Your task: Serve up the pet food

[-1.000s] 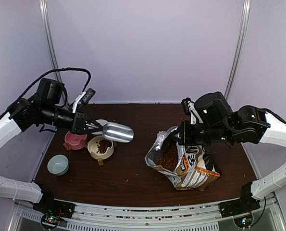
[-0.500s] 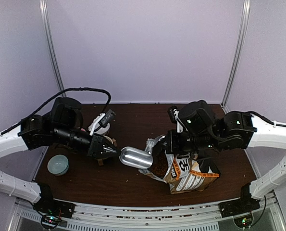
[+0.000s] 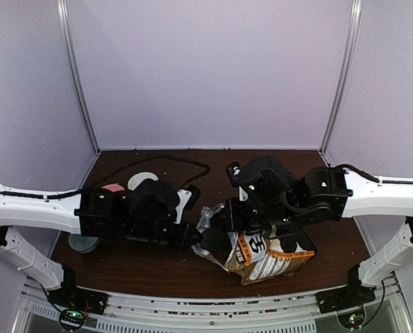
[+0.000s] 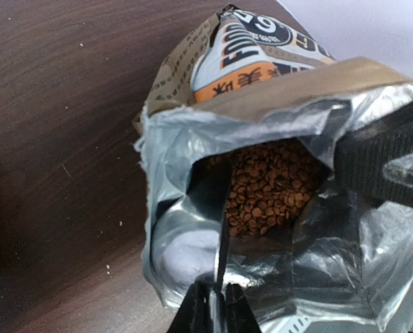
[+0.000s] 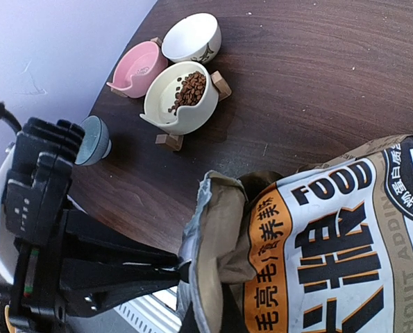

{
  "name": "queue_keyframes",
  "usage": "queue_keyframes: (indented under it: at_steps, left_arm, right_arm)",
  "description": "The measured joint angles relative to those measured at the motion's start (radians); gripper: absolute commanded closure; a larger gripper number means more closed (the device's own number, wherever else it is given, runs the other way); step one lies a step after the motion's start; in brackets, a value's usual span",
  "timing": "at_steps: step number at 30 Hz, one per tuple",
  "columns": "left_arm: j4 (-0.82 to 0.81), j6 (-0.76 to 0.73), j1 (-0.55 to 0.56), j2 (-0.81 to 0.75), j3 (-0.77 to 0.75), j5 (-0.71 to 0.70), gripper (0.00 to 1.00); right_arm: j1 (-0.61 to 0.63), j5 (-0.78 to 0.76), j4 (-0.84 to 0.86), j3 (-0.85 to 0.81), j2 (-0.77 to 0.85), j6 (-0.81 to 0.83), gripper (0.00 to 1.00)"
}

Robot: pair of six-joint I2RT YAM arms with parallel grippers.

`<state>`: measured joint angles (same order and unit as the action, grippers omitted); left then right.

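**Scoop inside the open bag, bag rim pinched from the right**

The dark wooden counter (image 3: pixel 157 267) carries everything. Both arms meet over its middle, the left one reaching in from the left and the right one from the right.

A printed paper bag (image 3: pixel 268 253) with a foil lining lies tilted at centre-right, its torn mouth facing left. The right end effector (image 4: pixel 393 170) is clamped tight on the rim of that mouth, at its right side, and holds the foil lip up.

On the left part of the counter stand four bowls:
- A cream bowl (image 5: pixel 177 97) sits on small wooden feet.
- A pink bowl (image 5: pixel 138 68) and a white bowl (image 5: pixel 191 38) stand just beside it on the far side.
- A blue-grey bowl (image 5: pixel 95 140) stands apart, nearer and further left.

The left end effector (image 4: pixel 212 305) has its fingers drawn narrow around the thin handle of a metal scoop (image 4: pixel 222 243). The handle runs forward into the bag's mouth. Whether the scoop's bowl touches the kibble cannot be told from the wrist view.

Most of the pet food (image 4: pixel 272 191) is a heap of small reddish-brown pellets deep inside the bag, just beyond the scoop's handle. A smaller portion lies in the cream bowl, against one side of it.
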<state>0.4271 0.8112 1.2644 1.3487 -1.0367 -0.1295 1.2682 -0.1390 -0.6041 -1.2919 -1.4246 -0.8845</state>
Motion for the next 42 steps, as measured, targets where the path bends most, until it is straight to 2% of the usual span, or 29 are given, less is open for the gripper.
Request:
queue_keyframes:
  at_steps: [7, 16, 23, 32, 42]
  left_arm:
    - [0.091, 0.037, 0.082, 0.145, -0.179, -0.212, 1.00]
    - [0.034, 0.051, 0.083, 0.347, -0.270, -0.251, 1.00]
    - [-0.076, 0.002, 0.044, 0.370, -0.259, -0.138, 1.00]
    - [-0.337, -0.026, 0.000, 0.381, -0.145, 0.095, 1.00]
    - [-0.562, 0.086, -0.009, 0.285, 0.040, 0.232, 1.00]
  right_arm:
    - [0.000, -0.016, -0.012, 0.000, 0.004, 0.021, 1.00]
    - [-0.009, -0.016, -0.018, 0.009, 0.034, 0.014, 1.00]
    - [-0.029, -0.013, -0.030, 0.031, 0.082, 0.012, 1.00]
    - [-0.051, 0.012, -0.006, 0.117, 0.161, -0.018, 1.00]
    - [-0.052, 0.014, 0.000, 0.155, 0.209, -0.048, 1.00]
